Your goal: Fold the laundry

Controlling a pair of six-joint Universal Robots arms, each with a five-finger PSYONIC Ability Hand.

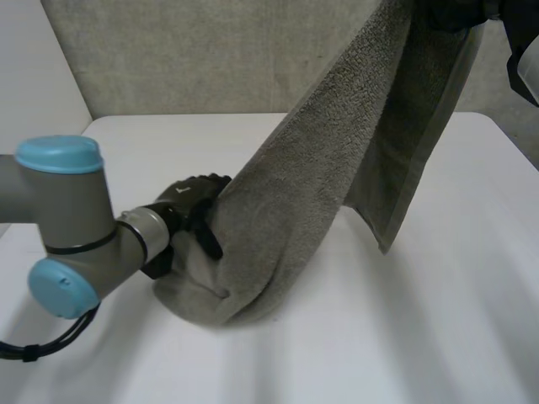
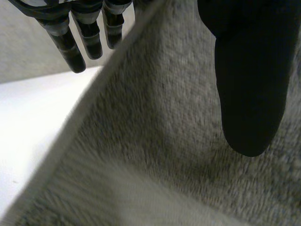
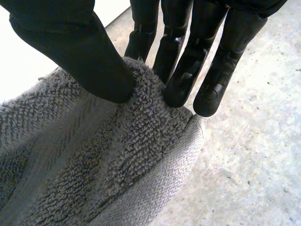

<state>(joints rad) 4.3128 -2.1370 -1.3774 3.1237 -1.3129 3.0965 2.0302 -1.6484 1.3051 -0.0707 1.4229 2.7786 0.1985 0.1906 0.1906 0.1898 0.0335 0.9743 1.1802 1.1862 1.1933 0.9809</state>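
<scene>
Grey towel (image 1: 312, 194) hangs on a diagonal over the white counter (image 1: 438, 328). Its low end is bunched and touching the counter toward the near-left, and its high end is up in the air over the far-right side. Left robot hand (image 1: 189, 198) is at the low end, open around the towel. In the left wrist view the hemmed edge runs between the fingers (image 2: 70, 52) on one side and the thumb (image 2: 249, 94) lying on the pile side. Left arm (image 1: 76, 227) comes in low from the counter's left edge. Right robot hand (image 1: 450, 13) is at the high end, clamped on the towel. In the right wrist view its thumb (image 3: 80, 56) and fingertips (image 3: 183, 89) squeeze a folded corner, w/ the fabric doubled up and the hem band showing below the grip. Btwn the two hands the towel is roughly taut. A loose flap drops from the high end and its bottom corner hangs clear of the counter, around mid-right. Beige wall (image 1: 210, 59) runs behind the counter's far edge.
</scene>
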